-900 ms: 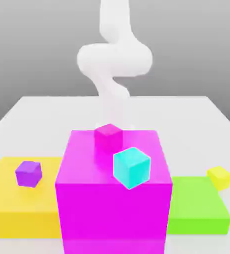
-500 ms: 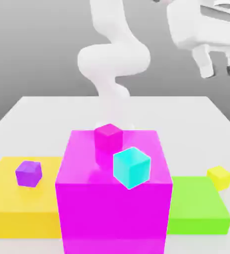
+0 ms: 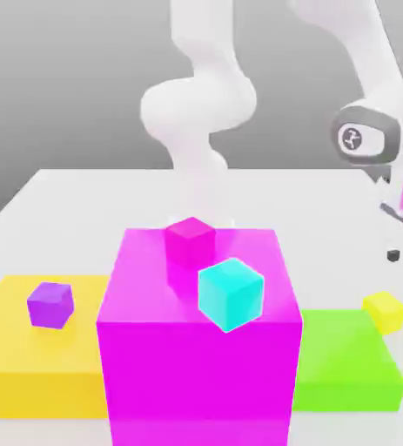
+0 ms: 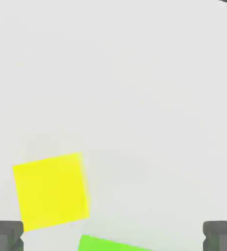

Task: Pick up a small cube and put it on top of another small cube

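Presently, the gripper [image 4: 113, 235] is held above the table [image 3: 74, 187] with fingers [image 4: 5, 234] spread wide, nothing gripped — the small yellow cube [image 3: 385, 310] lies below it (beside the green slab [image 3: 348, 357]), untouched.

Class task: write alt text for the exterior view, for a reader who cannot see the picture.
A white robot arm reaches down at the exterior view's right toward a small yellow cube on a white table. In front, a large magenta block carries a small magenta cube and a cyan cube, flanked by a yellow slab bearing a purple cube and a green slab.
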Robot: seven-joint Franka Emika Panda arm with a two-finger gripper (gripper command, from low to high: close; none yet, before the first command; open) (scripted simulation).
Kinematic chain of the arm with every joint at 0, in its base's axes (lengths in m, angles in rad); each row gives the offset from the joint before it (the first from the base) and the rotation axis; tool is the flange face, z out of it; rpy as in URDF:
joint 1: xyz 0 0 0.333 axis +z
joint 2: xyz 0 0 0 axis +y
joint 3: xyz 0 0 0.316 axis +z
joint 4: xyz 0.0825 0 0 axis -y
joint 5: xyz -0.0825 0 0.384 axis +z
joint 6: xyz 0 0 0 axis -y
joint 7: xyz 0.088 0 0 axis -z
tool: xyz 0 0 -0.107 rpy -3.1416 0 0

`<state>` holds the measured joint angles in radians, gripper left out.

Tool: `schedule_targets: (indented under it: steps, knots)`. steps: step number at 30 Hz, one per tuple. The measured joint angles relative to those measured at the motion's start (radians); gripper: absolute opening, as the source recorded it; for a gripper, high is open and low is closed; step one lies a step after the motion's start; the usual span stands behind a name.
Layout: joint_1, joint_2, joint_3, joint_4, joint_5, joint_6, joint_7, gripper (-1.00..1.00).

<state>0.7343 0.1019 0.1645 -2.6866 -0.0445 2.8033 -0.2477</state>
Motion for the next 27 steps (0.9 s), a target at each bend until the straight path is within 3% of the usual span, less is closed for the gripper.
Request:
schedule_targets:
  steps: [5,6,14,19,23,27]
  knots:
    - [0.061,0.178,-0.071,0.022,-0.089,0.138,0.043,0.0]
    - [0.074,0.212,-0.086,0.029,-0.098,0.166,0.05,-1.0]
    - [0.07,0.196,-0.081,0.026,-0.095,0.152,0.047,-1.0]
    - [0.036,0.028,-0.032,-0.006,-0.013,0.016,-0.014,-1.0]
    - [-0.052,-0.116,-0.084,0.014,0.053,-0.145,-0.093,-1.0]
    - [-0.145,-0.257,-0.153,0.042,0.056,-0.312,-0.133,-1.0]
